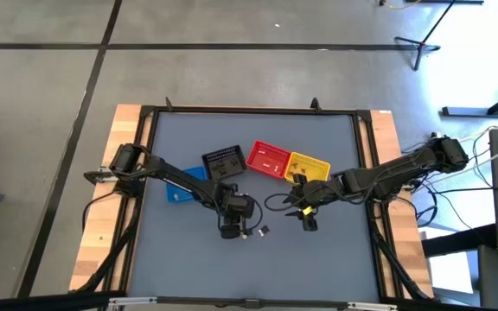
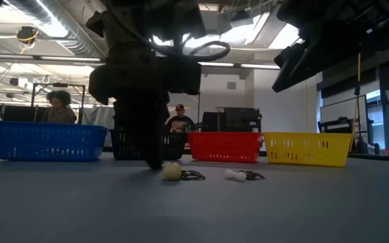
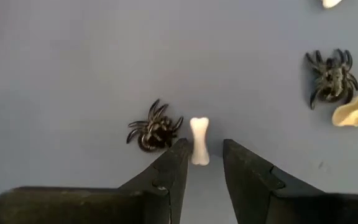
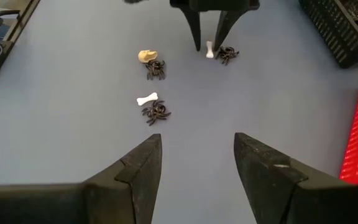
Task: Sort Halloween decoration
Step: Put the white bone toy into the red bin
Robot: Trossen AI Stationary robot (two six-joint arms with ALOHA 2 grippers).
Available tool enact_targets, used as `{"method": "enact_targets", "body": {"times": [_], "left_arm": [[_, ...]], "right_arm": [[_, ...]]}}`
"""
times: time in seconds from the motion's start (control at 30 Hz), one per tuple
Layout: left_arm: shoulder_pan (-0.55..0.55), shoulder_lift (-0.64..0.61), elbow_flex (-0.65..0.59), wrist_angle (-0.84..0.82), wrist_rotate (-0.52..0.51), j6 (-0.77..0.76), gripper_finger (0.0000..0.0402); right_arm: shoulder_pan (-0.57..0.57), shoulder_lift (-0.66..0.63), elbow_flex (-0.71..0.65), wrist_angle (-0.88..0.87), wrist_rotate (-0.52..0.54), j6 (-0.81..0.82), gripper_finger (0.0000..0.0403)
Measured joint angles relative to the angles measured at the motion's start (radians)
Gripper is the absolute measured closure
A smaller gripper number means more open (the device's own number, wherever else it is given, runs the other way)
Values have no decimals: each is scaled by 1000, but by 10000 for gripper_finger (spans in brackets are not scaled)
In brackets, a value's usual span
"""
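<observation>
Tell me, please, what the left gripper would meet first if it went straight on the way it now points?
The left gripper, open, points down at the table; a small white bone lies between its fingertips, so that probably comes first. A black spider lies just beside it.

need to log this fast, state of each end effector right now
left end effector: open, straddling a white bone, not gripping it
right end effector: open, holding nothing

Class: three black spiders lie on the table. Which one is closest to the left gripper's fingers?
The spider lying right beside the white bone between the left gripper fingers. The other two sit farther off, one by a cream skull.
</observation>
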Motion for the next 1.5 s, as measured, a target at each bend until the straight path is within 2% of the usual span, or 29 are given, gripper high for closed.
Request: {"method": "enact_targets", "body": {"times": [0.3,0.87,1.17,1.5], "left_arm": [[1,4,0,-12,-1,0,308],[1,5,1,-15,1,1,394],[2,5,9,-23,2,1,398],[25,8,135,-49,-1,10,399]], "right_arm": [[0,0,0,2,0,0,203],[0,0,0,2,0,0,203],[0,0,0,2,0,0,203],[0,0,0,5,0,0,203]]}}
